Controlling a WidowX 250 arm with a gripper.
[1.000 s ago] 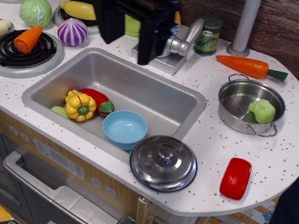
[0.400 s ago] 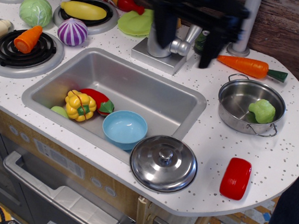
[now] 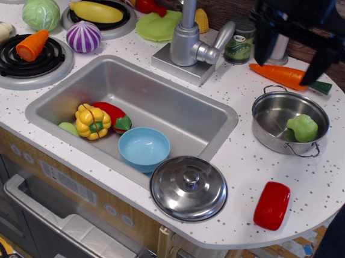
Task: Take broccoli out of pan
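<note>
The broccoli (image 3: 303, 128), a small lumpy pale-green toy, lies inside the pan (image 3: 264, 134) against its right wall. The pan is a shiny steel pot with two wire loop handles on the counter's right side. My gripper (image 3: 288, 59) is black and blurred at the top right, above and behind the pan, over the carrot. Its two fingers (image 3: 261, 49) hang down wide apart, open and empty. It is clear of the pan and the broccoli.
An orange carrot (image 3: 286, 77) and a green can (image 3: 240, 41) lie behind the pan. A steel lid (image 3: 188, 188) and a red block (image 3: 272, 205) sit near the front edge. The sink (image 3: 180, 114) holds a blue bowl (image 3: 143, 149) and toy peppers. The faucet (image 3: 187, 28) stands behind it.
My gripper has swept right along the back of the counter, from left of the faucet to above the carrot behind the pan. Nothing else has moved.
</note>
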